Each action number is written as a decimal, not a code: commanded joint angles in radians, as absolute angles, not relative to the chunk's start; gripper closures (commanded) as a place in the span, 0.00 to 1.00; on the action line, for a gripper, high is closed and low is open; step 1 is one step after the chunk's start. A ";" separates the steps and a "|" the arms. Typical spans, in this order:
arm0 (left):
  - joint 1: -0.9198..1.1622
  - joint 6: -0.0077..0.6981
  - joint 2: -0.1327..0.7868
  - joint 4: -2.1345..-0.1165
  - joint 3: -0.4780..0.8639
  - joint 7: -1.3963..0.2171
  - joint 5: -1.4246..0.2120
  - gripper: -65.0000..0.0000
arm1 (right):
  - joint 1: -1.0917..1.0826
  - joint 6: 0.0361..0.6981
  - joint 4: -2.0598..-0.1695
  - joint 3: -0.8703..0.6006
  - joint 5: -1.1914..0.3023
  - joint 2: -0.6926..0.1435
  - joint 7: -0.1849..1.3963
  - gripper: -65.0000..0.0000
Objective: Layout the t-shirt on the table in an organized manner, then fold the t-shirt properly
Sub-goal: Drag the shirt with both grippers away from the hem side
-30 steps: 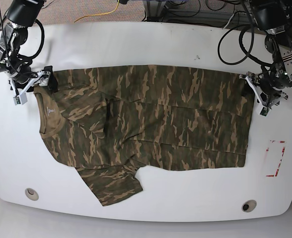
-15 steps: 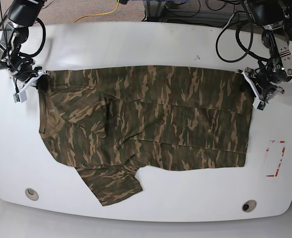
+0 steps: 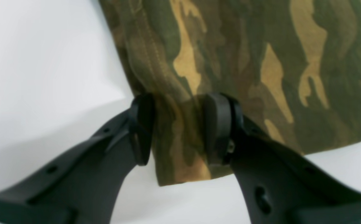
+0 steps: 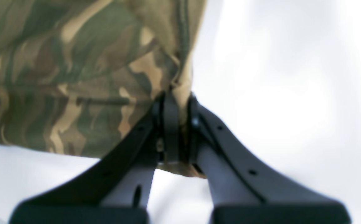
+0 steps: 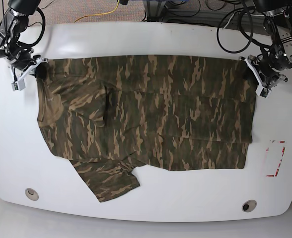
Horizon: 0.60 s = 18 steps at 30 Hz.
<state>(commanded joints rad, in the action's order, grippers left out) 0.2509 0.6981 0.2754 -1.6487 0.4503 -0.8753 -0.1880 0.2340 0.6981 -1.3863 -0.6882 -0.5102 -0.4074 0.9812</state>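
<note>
t-shirt (image 5: 151, 111): top edge shifted toward the base view's top | both pincers: moved likewise

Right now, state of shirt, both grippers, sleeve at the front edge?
Shirt: spread on the table, part folded, not in a neat stack.
Left gripper: fingers apart, cloth between them.
Right gripper: closed on the shirt's corner.
Sleeve: sticking out toward the front edge.

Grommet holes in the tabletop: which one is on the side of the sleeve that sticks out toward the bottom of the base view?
The left-hand grommet hole; the right-hand one sits beyond the hem.
</note>
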 joint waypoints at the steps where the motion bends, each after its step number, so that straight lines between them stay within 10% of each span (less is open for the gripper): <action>1: 0.260 0.698 0.275 -1.656 0.458 -0.885 -0.188 0.63 | 0.248 0.698 -1.405 -0.697 -0.510 -0.403 0.990 0.98; 18: 0.407 0.698 0.277 -1.745 0.567 -0.891 -0.189 0.63 | 0.418 0.698 -1.615 -0.704 -0.509 -0.364 1.090 0.97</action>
<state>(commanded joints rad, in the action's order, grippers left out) 0.4074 0.6981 0.2770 -1.7453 0.5669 -0.8907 -0.1895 0.4181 0.6981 -1.6149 -0.7035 -0.5086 -0.3644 1.0902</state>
